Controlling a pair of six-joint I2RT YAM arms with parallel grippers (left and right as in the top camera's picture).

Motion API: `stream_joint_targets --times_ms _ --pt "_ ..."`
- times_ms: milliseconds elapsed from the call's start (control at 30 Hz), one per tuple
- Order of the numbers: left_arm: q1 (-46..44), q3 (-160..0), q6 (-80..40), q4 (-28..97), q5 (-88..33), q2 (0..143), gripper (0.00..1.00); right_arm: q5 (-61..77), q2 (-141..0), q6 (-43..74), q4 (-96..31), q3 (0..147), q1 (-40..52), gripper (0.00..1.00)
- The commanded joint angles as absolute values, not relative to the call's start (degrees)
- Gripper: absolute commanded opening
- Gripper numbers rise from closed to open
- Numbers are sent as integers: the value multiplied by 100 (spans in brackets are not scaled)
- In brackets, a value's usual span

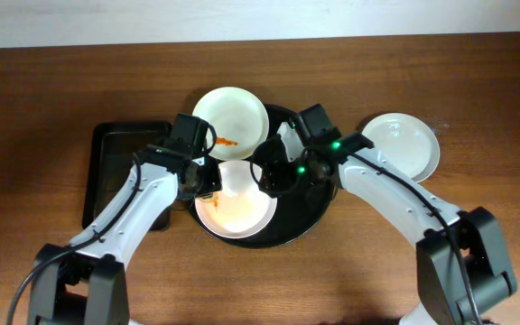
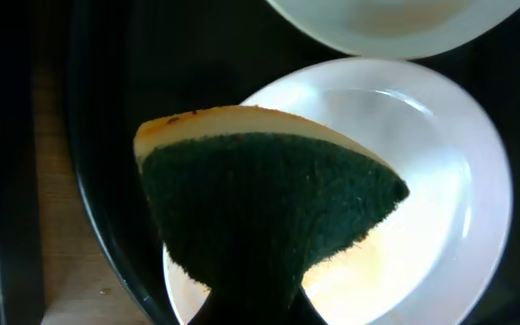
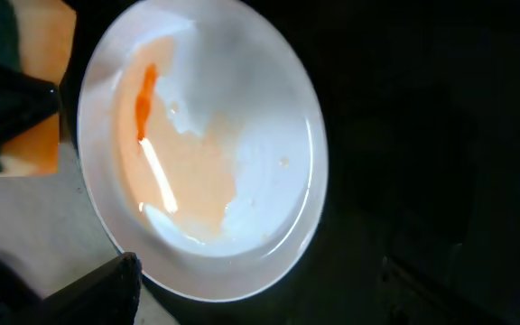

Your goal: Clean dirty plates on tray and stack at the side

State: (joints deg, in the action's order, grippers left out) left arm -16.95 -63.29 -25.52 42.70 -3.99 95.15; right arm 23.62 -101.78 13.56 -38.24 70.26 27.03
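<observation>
- Overhead: the tray (image 1: 312, 215) holds two plates. The near plate (image 1: 237, 215) is filmed with orange, and the far plate (image 1: 233, 113) overlaps the back rim and carries a streak. A third, clean plate (image 1: 403, 144) sits on the table to the right, probably the start of the stack. The left gripper (image 1: 204, 178) and right gripper (image 1: 273, 176) meet over the near plate.
- Left wrist: the left jaws are clamped on a sponge (image 2: 269, 199), its green scouring face toward the camera, poised over the near plate (image 2: 422, 181) to scrub it.
- Right wrist: the near plate (image 3: 215, 153) shows a bright smear (image 3: 144, 95) beside a thin wash, so wiping looks half done. The right jaws look spread with nothing in them — one finger (image 3: 97, 289) sits by the rim, seemingly placed to steady the plate
</observation>
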Motion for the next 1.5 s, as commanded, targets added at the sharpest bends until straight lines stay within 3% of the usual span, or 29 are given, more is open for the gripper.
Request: stream_joint_targets --times_ms 0,233,367,533,567,600,667,900,1467 --pt "-1708 -6222 -2447 4272 -314 9963 0 1887 -10348 1651 -3841 6932 2950 83" --pt "-1708 -6222 -2368 4272 -19 10457 0 1734 -10777 1772 -3520 6726 3033 83" --pt "-1708 -6222 -2342 4268 -23 10457 0 1796 -11015 1874 -3356 6726 3240 68" --pt "-1708 -6222 -2257 4248 -64 10457 0 1791 -11032 2071 -3118 6729 3498 20" --pt "-1710 -6222 -2257 4250 -69 10457 0 1785 -11032 2071 -3098 6729 3465 6" --pt "-1710 -6222 -2220 4252 -137 10455 0 1769 -11030 2069 -3098 6731 3435 4" --pt "-1708 -6632 -2088 4252 -1020 9998 0 1723 -10645 1975 -3398 6993 2891 4" --pt "-1708 -6908 -2095 4250 -1313 9019 4 469 -9872 1629 -4235 7328 2429 4" --pt "-1896 -6731 -2091 3931 -1223 10589 0 -1765 -9710 1549 -4866 7472 3446 4"
